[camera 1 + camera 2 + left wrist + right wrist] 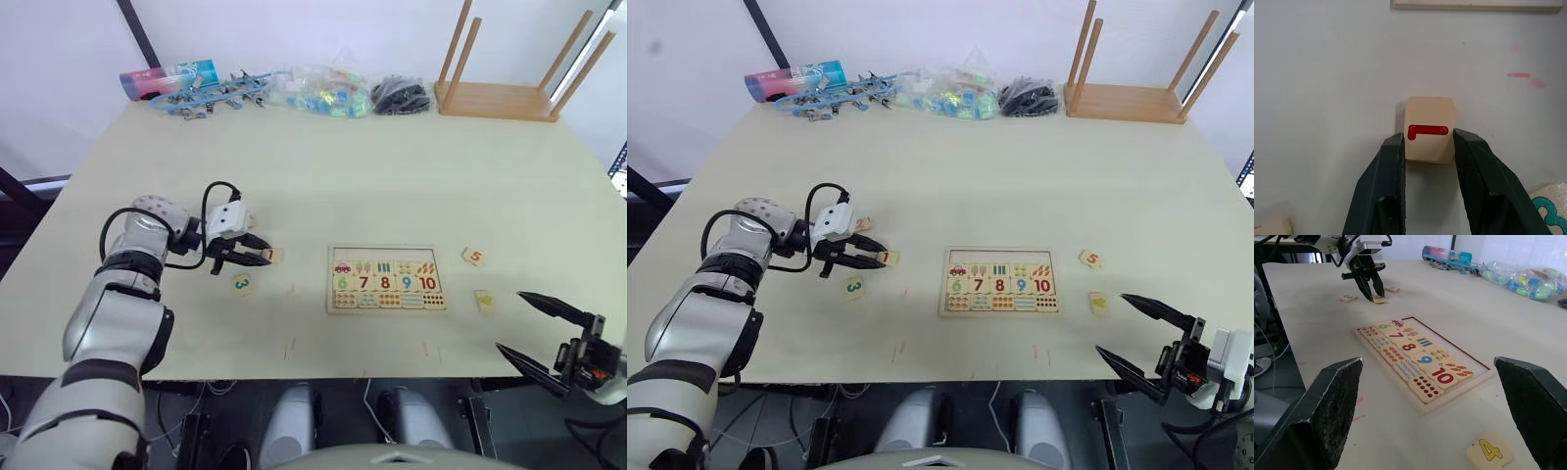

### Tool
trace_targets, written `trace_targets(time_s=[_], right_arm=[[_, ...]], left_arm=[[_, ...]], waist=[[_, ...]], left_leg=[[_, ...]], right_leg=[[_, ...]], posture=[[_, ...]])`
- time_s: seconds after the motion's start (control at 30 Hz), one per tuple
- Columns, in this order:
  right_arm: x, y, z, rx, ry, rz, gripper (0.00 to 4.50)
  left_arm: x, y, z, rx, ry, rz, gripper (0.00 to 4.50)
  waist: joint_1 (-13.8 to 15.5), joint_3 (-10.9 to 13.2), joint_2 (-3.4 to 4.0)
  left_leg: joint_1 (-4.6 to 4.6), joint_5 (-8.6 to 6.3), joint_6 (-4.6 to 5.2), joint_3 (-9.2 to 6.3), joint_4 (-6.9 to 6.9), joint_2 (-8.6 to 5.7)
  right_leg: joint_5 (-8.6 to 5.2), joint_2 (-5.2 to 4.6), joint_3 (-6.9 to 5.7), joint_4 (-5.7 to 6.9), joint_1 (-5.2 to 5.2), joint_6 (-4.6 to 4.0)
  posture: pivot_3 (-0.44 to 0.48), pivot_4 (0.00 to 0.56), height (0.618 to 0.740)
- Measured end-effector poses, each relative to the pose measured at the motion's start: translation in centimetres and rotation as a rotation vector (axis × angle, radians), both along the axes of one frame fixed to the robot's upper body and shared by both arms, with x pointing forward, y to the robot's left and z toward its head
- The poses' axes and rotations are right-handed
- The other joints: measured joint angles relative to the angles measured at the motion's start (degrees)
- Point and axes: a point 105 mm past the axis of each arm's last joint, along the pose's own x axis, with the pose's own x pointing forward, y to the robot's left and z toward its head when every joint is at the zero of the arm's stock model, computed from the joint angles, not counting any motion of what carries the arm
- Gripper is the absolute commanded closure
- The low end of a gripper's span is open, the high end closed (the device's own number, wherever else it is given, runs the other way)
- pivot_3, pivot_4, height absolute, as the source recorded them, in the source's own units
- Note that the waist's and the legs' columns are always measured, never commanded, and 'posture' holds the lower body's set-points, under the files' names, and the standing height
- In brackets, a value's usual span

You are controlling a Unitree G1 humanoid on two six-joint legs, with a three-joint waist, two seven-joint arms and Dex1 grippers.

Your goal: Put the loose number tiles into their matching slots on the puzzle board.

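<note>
Your left pincer [874, 259] was down at the tabletop [392, 186], its two black fingers [1385, 181] pinching the tile with the red 1 [1430, 129] from either side. Whether that tile sat on the surface or was lifted just clear of it could not be told. This was well to the left of the puzzle board [386, 279], with bare tabletop between them.

Close by that pincer lay two more loose tiles: the green 3 tile [241, 284] flat on the tabletop just nearer the robot, and another pale tile [862, 224] just beyond the pincer, its digit too small to read.

The puzzle board lay flat near the middle of the front part of the tabletop. Its top row of slots [1449, 340] looked bare, and below came a picture row, then the coloured digits 6 to 10, then the dot tiles.

To the board's right, the 5 tile [474, 258] lay a little way off, and the yellow 4 tile [1490, 451] lay nearer the front edge.

Your right pincer [535, 332] hung off the front right corner of the tabletop, fingers spread wide with nothing between them, near the 4 tile but not touching it.

At the far edge sat a wooden stand with tall dowels [500, 88].
</note>
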Motion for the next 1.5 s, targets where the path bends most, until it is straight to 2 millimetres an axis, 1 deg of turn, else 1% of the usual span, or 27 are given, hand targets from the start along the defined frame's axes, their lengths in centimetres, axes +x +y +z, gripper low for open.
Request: trace_targets(time_s=[0.03, 0.13, 0.23, 0.3, 0.43, 0.53, 0.7, 0.83, 0.9, 1.03, 1.17, 1.3, 1.4, 1.5], right_arm=[[0.1, 0.0, 0.0, 0.001, -0.002, 0.0, 0.0], [0.1, 0.0, 0.0, 0.002, -0.003, -0.002, 0.0], [0.1, 0.1, 0.0, 0.012, -0.003, -0.009, 0.0], [0.2, 0.1, 0.0, 0.015, -0.004, -0.011, 0.0], [0.2, 0.2, 0.0, 0.02, -0.008, -0.013, 0.0], [0.3, 0.1, -0.1, 0.022, -0.008, -0.014, 0.0], [0.3, 0.2, -0.1, 0.026, -0.009, -0.014, 0.0], [0.4, 0.2, -0.2, 0.026, -0.008, -0.017, 0.0], [0.4, 0.2, -0.2, 0.025, -0.008, -0.017, 0.0], [0.4, 0.3, -0.2, 0.026, -0.009, -0.02, 0.0], [0.6, 0.5, -0.2, 0.038, -0.015, -0.019, 0.0], [0.6, 0.5, -0.2, 0.039, -0.016, -0.021, 0.0], [0.6, 0.5, -0.3, 0.039, -0.019, -0.027, 0.0], [0.6, 0.5, -0.3, 0.038, -0.021, -0.031, 0.0]], left_arm=[[0.3, -0.8, 1.1, -0.03, -0.034, -0.024, 3.57], [0.4, -1.3, 1.6, -0.043, -0.043, -0.037, 3.57], [0.4, -3.3, 3.4, -0.078, -0.046, -0.086, 3.57], [0.2, -4.2, 4.0, -0.086, -0.038, -0.102, 3.57], [-0.6, -6.2, 4.3, -0.081, 0.02, -0.119, 3.57], [-0.7, -7.4, 4.5, -0.015, 0.001, -0.108, 3.57], [-0.2, -9.6, 4.2, 0.024, -0.029, -0.068, 3.57], [-0.5, -11.3, 4.1, 0.058, -0.042, -0.068, 3.57], [-0.6, -11.6, 4.0, 0.079, -0.055, -0.063, 3.57], [-0.6, -12.0, 3.0, 0.132, -0.057, -0.036, 3.57], [-0.5, -12.5, 2.1, 0.179, -0.051, -0.01, 3.57], [-0.6, -12.8, 2.0, 0.194, -0.063, -0.014, 3.57], [-0.6, -13.0, 1.4, 0.229, -0.073, -0.014, 3.57], [-0.5, -13.3, 1.3, 0.23, -0.073, -0.01, 3.57]], waist=[[0.05, 0.01, -0.02], [0.01, 0.01, -0.02], [0.06, 0.01, -0.02], [-0.01, 0.01, -0.01], [-0.02, 0.01, 0.0], [0.01, 0.01, 0.0], [0.08, 0.01, 0.0], [0.0, 0.01, 0.0], [-0.02, 0.01, 0.0], [0.0, 0.01, 0.01], [0.03, 0.01, 0.0], [0.04, 0.01, 0.01], [0.03, 0.01, 0.01], [0.04, 0.01, 0.01]], left_leg=[[-0.03, 0.0, 0.0, -0.01, 0.01, 0.0], [-0.02, 0.0, 0.0, 0.0, 0.01, 0.0], [-0.03, 0.0, 0.0, -0.01, 0.02, 0.02], [-0.01, 0.0, 0.0, 0.0, 0.02, 0.01], [0.0, 0.0, 0.0, 0.0, 0.01, 0.02], [0.02, 0.0, 0.0, 0.01, 0.02, 0.0], [0.0, 0.0, 0.0, 0.01, 0.02, -0.04], [0.02, 0.0, 0.0, 0.02, 0.02, -0.03], [0.05, 0.0, 0.0, 0.03, 0.02, -0.03], [0.06, 0.0, 0.0, 0.04, 0.02, -0.03], [0.04, 0.0, 0.0, 0.01, 0.02, -0.04], [0.04, 0.0, 0.0, 0.01, 0.02, -0.04], [0.04, 0.0, 0.0, 0.01, 0.02, -0.04], [0.04, 0.0, 0.0, 0.01, 0.02, -0.04]], right_leg=[[0.0, -0.01, -0.01, 0.0, 0.0, 0.0], [0.0, 0.0, 0.0, 0.0, 0.0, 0.0], [0.0, -0.01, 0.0, 0.01, 0.01, 0.0], [0.0, 0.0, 0.04, 0.01, 0.0, 0.0], [0.0, 0.03, 0.05, 0.02, 0.0, 0.0], [0.0, 0.03, 0.08, 0.02, 0.01, 0.0], [-0.01, 0.08, 0.22, 0.02, 0.01, 0.01], [-0.01, 0.11, 0.3, 0.02, 0.0, 0.01], [-0.01, 0.14, 0.32, 0.02, 0.0, 0.01], [-0.01, 0.15, 0.36, 0.03, 0.0, 0.01], [-0.02, 0.48, 0.82, 0.0, 0.0, 0.01], [-0.02, 0.49, 0.83, 0.0, 0.0, 0.01], [-0.02, 0.5, 0.84, 0.01, 0.0, 0.0], [-0.02, 0.5, 0.84, 0.0, 0.0, 0.0]], posture=[[0.0, 0.15, 0.737], [0.0, 0.15, 0.737], [0.0, 0.15, 0.737], [0.0, 0.15, 0.737], [0.0, 0.15, 0.737], [0.0, 0.15, 0.737], [0.0, 0.15, 0.737], [0.0, 0.15, 0.737], [0.0, 0.15, 0.737], [0.0, 0.15, 0.737], [0.0, 0.15, 0.737], [0.0, 0.15, 0.737], [0.0, 0.15, 0.737], [0.0, 0.15, 0.737]])
